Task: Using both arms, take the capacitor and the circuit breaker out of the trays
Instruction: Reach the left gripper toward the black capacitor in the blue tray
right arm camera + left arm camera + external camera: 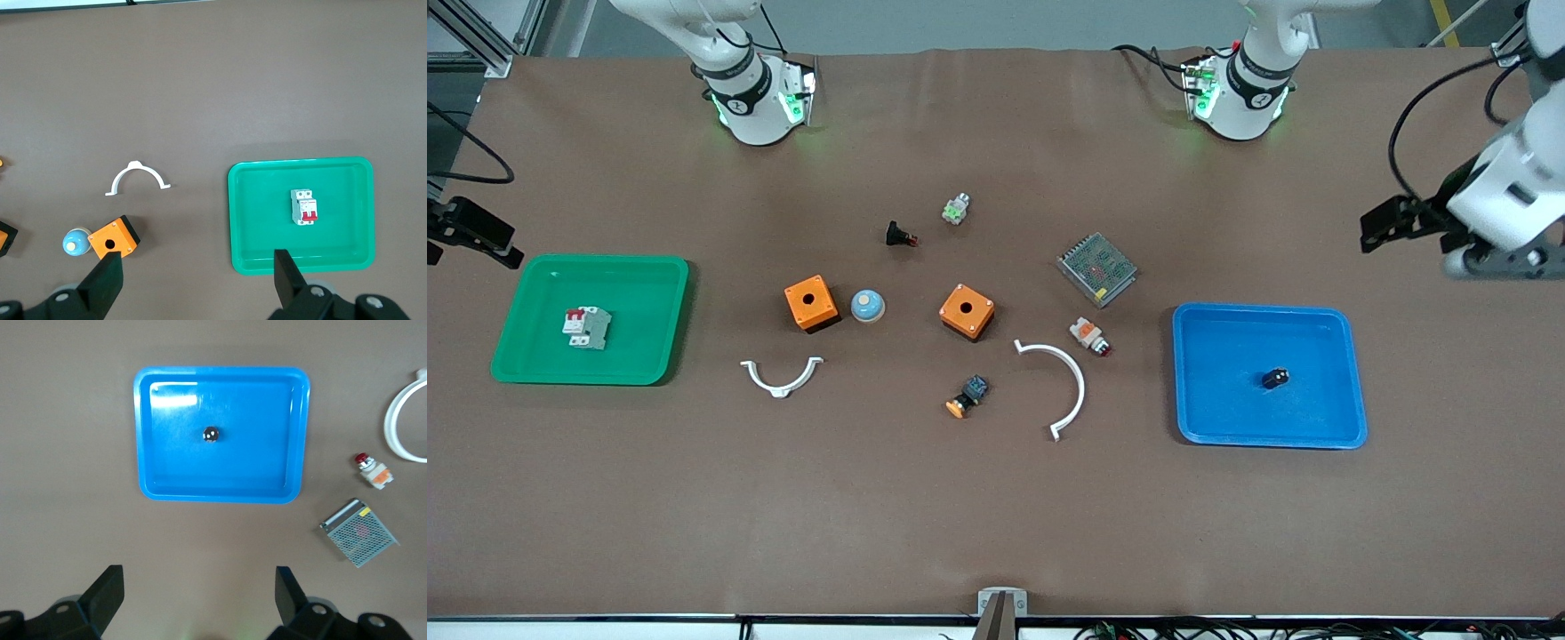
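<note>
The capacitor [1276, 378], a tiny black cylinder, lies in the blue tray [1343, 418] at the left arm's end; it also shows in the left wrist view [211, 435]. The breaker [587, 327], white-grey with red levers, lies in the green tray [516, 356] at the right arm's end; it also shows in the right wrist view [304, 206]. My left gripper [1383, 229] [198, 593] is open and empty, raised over bare table beside the blue tray. My right gripper [471, 233] [197, 280] is open and empty, raised over bare table beside the green tray.
Between the trays lie two orange boxes [811, 303] [967, 312], a blue-domed button [867, 306], a metal mesh box [1096, 268], two white curved clips [782, 377] [1060, 387], a white-orange button part [1090, 335], a black button part [900, 236] and other small parts.
</note>
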`<state>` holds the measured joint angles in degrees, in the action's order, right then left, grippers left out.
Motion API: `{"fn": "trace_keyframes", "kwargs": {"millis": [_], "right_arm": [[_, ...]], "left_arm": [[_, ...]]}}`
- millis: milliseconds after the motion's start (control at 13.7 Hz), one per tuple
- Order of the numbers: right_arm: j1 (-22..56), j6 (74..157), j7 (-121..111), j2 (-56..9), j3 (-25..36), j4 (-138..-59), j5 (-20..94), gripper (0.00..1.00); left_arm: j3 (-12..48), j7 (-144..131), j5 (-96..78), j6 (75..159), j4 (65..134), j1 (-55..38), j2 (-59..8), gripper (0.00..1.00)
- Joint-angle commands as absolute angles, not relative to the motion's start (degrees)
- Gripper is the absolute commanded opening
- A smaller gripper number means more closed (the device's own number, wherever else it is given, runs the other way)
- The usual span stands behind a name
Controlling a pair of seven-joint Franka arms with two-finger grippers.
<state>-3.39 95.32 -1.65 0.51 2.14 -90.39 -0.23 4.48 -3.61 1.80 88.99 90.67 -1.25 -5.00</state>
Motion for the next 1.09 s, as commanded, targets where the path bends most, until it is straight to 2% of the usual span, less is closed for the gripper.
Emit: {"fn": "trace_keyframes", "kwargs": {"millis": [0, 365, 584, 730, 949, 1022], "right_arm": [[-4.0, 94.5, -1.7, -0.4, 1.8, -88.6, 0.4, 1.0], [-4.0, 94.5, -1.7, -0.4, 1.8, -88.6, 0.4, 1.0], [-4.1, 94.5, -1.8, -0.4, 1.9, -88.2, 0.4, 1.0], [-4.3, 94.2, -1.7, -1.3, 1.9, -88.4, 0.2, 1.0], [-4.3, 94.2, -1.8, -2.4, 1.9, -88.5, 0.2, 1.0], [-4.2, 94.2, -1.8, -3.2, 1.9, -88.5, 0.2, 1.0]], "left_arm": [[4.9, -3.1, 2.8, 93.7, 92.5, -1.1, -10.1, 1.0], [5.0, -4.3, 2.9, 121.1, 111.8, 0.3, -11.8, 1.0], [5.0, -4.2, 3.0, 129.8, 114.2, 1.8, -18.1, 1.0], [5.1, -4.0, 3.0, 136.5, 116.4, 2.0, -20.4, 0.92], [5.0, -4.0, 3.0, 141.7, 116.4, 2.1, -25.3, 0.71], [5.0, -4.1, 3.0, 142.6, 115.9, 2.1, -26.4, 0.69]]}}
